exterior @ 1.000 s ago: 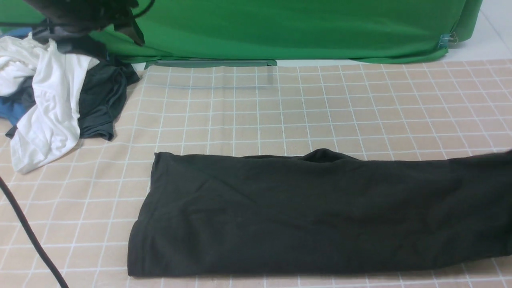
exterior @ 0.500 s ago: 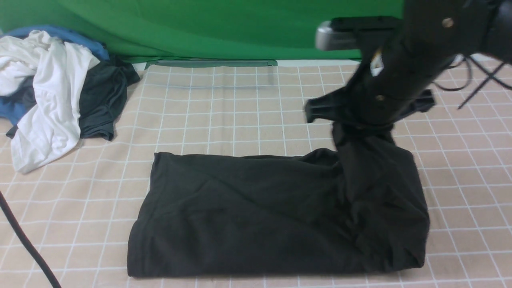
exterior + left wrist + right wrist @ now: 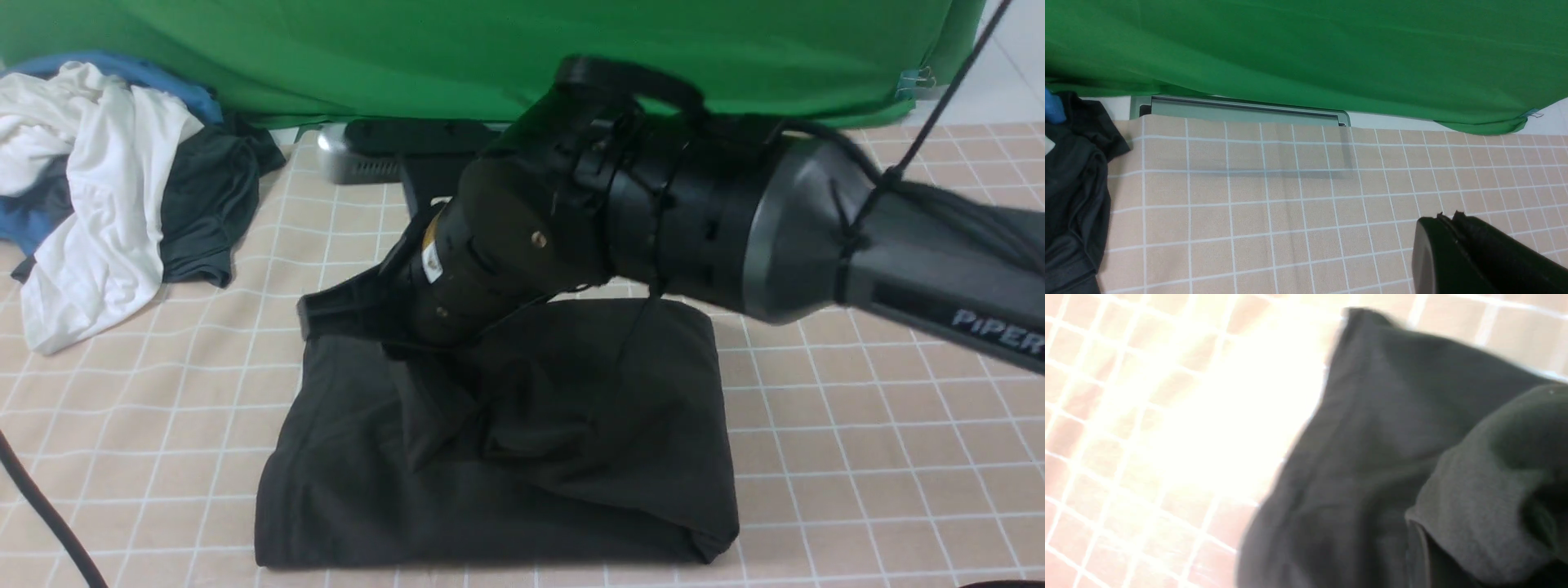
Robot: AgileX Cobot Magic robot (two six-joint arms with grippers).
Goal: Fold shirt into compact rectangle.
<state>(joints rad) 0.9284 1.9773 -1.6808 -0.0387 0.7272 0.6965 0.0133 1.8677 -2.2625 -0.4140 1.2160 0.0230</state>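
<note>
The black shirt (image 3: 506, 457) lies folded on the checked tablecloth (image 3: 898, 425) near the front edge. Its right end has been carried over to the left, on top of the rest. My right gripper (image 3: 396, 347) reaches across from the right, low over the shirt's left part, shut on a bunched fold of it. In the right wrist view the shirt (image 3: 1392, 437) fills the right part of the picture, blurred, and hides the fingers. My left gripper (image 3: 1447, 218) is shut with nothing in it, hovering above bare tablecloth; it does not appear in the front view.
A pile of clothes lies at the back left: a white shirt (image 3: 106, 212), a dark grey-green shirt (image 3: 204, 212) and a blue cloth (image 3: 24, 233). A green backdrop (image 3: 490, 57) hangs behind. A grey bar (image 3: 1241, 110) runs along the far edge. A black cable (image 3: 41, 506) crosses the front left.
My right arm has swept in from the right to the left, dragging the shirt's right end over its body. The shirt now covers about half its former width.
</note>
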